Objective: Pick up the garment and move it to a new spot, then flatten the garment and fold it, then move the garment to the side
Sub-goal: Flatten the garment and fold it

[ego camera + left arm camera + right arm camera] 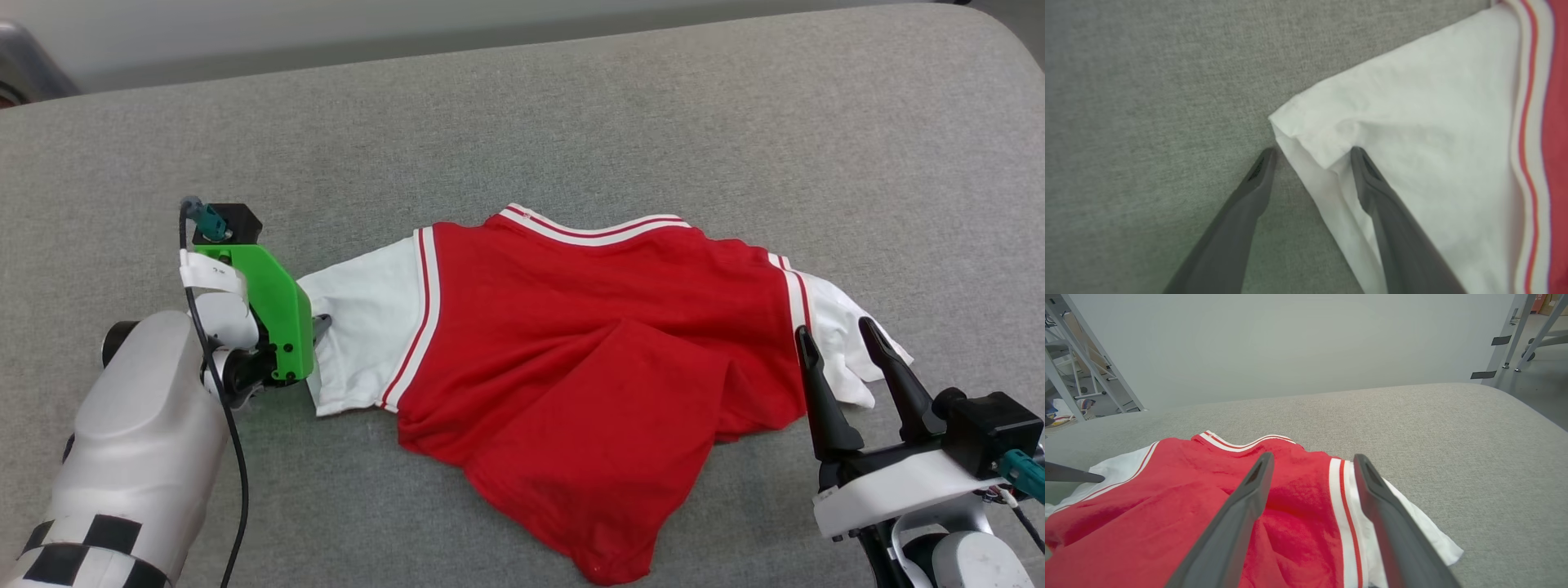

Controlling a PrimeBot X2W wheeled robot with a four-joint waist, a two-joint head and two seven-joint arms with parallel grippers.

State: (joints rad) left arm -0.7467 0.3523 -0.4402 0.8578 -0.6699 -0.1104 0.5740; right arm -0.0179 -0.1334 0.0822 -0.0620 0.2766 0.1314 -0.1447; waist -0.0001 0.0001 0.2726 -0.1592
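Note:
The garment (588, 359), a red shirt with white sleeves and striped trim, lies spread and rumpled on the grey cushion (522, 131), its lower part bunched toward the front. My left gripper (1312, 152) is open and straddles the outer corner of the white left sleeve (1412, 122): one finger rests on the sleeve, the other on the cushion beside it. In the head view the left gripper's green mount (273, 314) hides most of the fingers. My right gripper (833, 335) is open, raised above the white right sleeve (841, 327), holding nothing.
The grey cushion (1412, 416) spreads wide behind and to both sides of the shirt. A pale wall (1290, 343) stands beyond its far edge. Metal frame legs (1502, 339) stand at the right and shelving (1069, 375) at the left.

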